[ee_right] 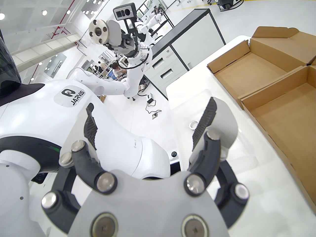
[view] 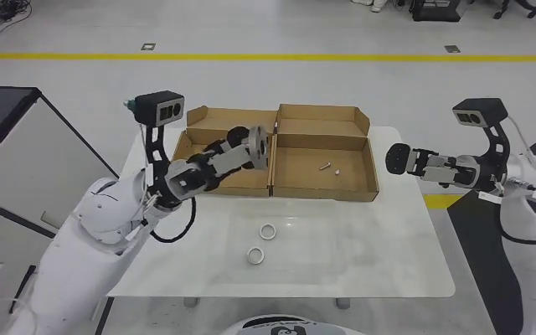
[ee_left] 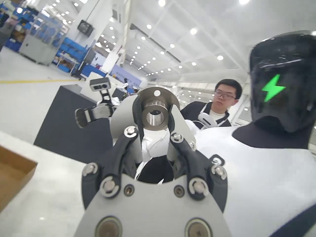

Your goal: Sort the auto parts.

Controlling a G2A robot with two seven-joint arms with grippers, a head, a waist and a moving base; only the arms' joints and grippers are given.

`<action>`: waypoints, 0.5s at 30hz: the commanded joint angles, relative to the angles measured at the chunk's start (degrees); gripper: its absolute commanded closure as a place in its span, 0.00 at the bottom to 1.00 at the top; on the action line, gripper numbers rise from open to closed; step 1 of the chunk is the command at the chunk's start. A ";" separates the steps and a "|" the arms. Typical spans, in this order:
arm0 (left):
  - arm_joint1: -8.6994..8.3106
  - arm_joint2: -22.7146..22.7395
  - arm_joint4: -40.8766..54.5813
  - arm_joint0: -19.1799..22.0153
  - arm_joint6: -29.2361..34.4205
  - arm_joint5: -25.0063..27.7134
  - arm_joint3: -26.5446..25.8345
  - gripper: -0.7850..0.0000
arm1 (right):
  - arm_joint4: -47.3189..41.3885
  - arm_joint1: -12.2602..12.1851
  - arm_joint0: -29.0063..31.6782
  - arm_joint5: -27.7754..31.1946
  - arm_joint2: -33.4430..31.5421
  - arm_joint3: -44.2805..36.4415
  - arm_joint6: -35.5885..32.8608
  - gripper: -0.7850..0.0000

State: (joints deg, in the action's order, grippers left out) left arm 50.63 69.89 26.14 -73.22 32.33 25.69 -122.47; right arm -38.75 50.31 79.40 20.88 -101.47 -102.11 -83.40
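Left tool (ee_left: 155, 116) clamps the metal flange (ee_right: 98, 31) by its hub above the cardboard boxes (view: 335, 174); right tool (ee_right: 150, 107) gapes empty. Risk: flange slips from the narrow pinch and lands in the wrong box.

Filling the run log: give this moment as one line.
left hand: shut on flange, raised | right hand: open, empty | table: two white rings | box: bolt
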 commanded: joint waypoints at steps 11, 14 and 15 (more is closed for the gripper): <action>2.15 -7.73 -8.28 7.20 -4.49 -18.39 1.82 1.00 | 0.00 0.00 0.00 0.00 0.00 0.00 0.00 0.00; 3.08 -10.14 -9.58 11.51 -4.71 -21.01 4.00 1.00 | 0.00 0.00 0.00 0.00 0.00 0.00 0.00 0.00; 3.40 -11.04 -10.35 13.08 -4.57 -22.03 4.77 1.00 | 0.00 0.00 0.00 0.00 0.00 0.00 0.00 0.00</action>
State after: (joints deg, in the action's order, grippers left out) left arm 53.72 59.81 16.55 -61.91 27.67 4.75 -118.52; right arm -38.75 50.31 79.40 20.88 -101.47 -102.11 -83.40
